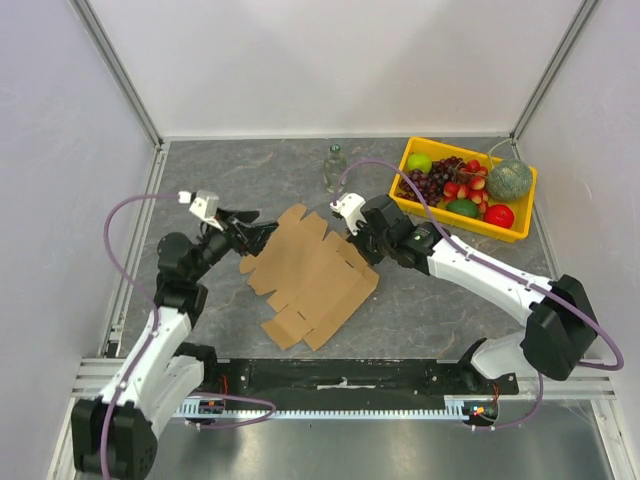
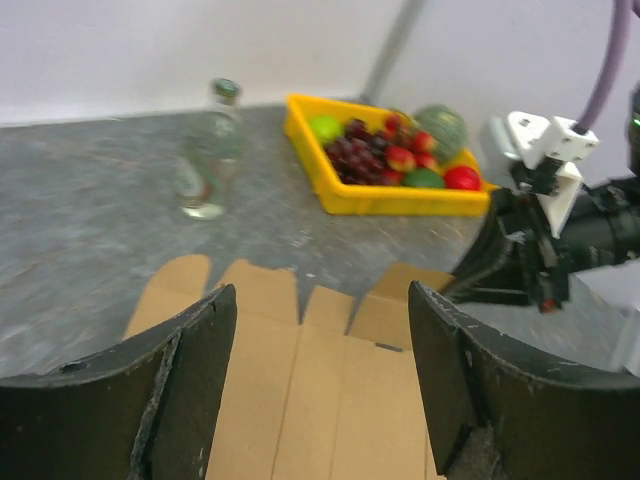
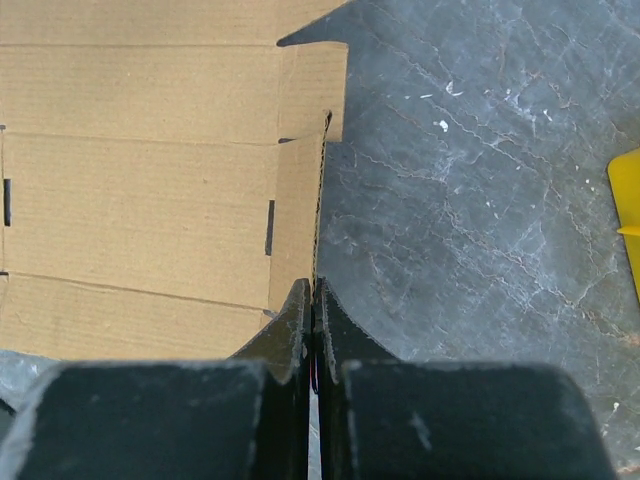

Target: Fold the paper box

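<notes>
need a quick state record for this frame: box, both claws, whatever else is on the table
paper box: flat die-cut sheet, mid-table, not yet folded
left claw: open, over the sheet's left side, holding nothing
right claw: shut, a raised flap edge runs into its fingertips
yellow tray: far right corner, holds fruit
bottle: clear, upright, beyond the sheet
table: grey marbled top

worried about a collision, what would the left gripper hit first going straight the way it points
Most likely the back wall, with the paper box lying flat just ahead of the left gripper and below its open fingers. Depth is unclear; it would pass well over the box toward the wall beyond.
</notes>
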Action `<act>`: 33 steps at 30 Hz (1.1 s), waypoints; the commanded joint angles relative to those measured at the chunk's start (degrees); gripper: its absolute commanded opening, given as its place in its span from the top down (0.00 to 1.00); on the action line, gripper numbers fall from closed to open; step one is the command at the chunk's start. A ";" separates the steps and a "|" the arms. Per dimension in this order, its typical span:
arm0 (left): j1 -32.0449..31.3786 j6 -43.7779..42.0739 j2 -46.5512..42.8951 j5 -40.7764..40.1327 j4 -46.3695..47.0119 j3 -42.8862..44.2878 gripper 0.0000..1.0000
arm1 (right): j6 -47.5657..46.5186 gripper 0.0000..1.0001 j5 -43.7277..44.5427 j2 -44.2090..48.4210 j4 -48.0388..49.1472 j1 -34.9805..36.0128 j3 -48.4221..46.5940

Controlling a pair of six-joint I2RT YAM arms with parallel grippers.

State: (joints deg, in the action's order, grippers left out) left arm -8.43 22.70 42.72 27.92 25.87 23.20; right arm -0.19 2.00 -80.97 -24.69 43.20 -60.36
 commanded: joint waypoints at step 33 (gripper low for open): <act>-17.76 -34.12 31.89 32.72 -33.51 38.32 0.32 | -12.47 1.00 -37.68 10.04 -6.42 -7.52 -9.51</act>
State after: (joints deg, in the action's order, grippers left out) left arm -25.74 -6.55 73.14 60.14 -4.40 57.21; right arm -10.57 -31.09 -72.16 -29.76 35.81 -66.96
